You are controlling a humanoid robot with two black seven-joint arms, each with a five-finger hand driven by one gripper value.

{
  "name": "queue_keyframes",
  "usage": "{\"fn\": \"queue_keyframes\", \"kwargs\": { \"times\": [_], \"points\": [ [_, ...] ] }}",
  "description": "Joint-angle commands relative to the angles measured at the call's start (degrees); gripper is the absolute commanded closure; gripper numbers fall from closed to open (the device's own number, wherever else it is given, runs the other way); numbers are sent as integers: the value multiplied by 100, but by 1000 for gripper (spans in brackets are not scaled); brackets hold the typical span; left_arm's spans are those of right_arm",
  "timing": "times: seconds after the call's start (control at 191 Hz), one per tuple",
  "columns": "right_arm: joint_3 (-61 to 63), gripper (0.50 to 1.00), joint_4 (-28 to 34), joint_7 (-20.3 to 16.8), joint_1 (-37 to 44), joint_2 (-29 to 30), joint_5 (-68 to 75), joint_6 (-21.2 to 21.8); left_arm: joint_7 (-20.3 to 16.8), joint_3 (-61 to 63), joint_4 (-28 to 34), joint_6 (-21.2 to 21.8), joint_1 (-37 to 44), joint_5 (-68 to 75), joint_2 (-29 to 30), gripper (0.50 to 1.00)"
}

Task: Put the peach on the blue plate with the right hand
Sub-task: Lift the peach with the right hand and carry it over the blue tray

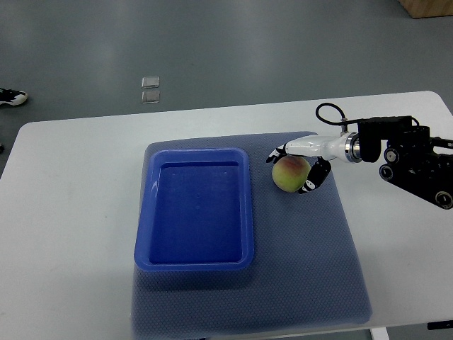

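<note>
A yellow-green peach [289,173] with a pink blush is just right of the blue plate [196,263], a rectangular tray with a raised rim. My right hand [293,168] reaches in from the right and its fingers curl around the peach, one dark fingertip [274,154] at the far side and the thumb at the near right. Whether the peach rests on the mat or is lifted off it cannot be told. The tray holds nothing.
The tray lies on a grey-blue mat [311,269] spread over the white table [71,212]. The right arm's black forearm [414,163] hangs over the table's right part. The floor lies beyond the far edge.
</note>
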Motion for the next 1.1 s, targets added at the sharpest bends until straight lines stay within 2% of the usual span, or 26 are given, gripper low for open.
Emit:
{"fn": "queue_keyframes", "kwargs": {
  "times": [0.0, 0.094, 0.183, 0.455, 0.848, 1.094],
  "points": [
    [-24, 691, 0, 0, -13, 0, -2, -76, -2, -7, 0, -8, 0, 0, 0, 500],
    [-24, 707, 0, 0, -13, -9, -2, -85, -2, 2, 0, -8, 0, 0, 0, 500],
    [-24, 758, 0, 8, 13, -9, -2, -85, -2, -7, 0, 1, 0, 0, 0, 500],
    [20, 1000, 62, 44, 321, -26, 94, -94, -2, 2, 0, 1, 0, 0, 0, 500],
    [29, 1000, 264, 483, 901, 316, 112, -32, -2, -7, 0, 1, 0, 0, 0, 500],
    [-243, 1000, 291, 492, 1156, 1300, 24, 38, -2, 2, 0, 1, 0, 0, 0, 500]
  ]
}}
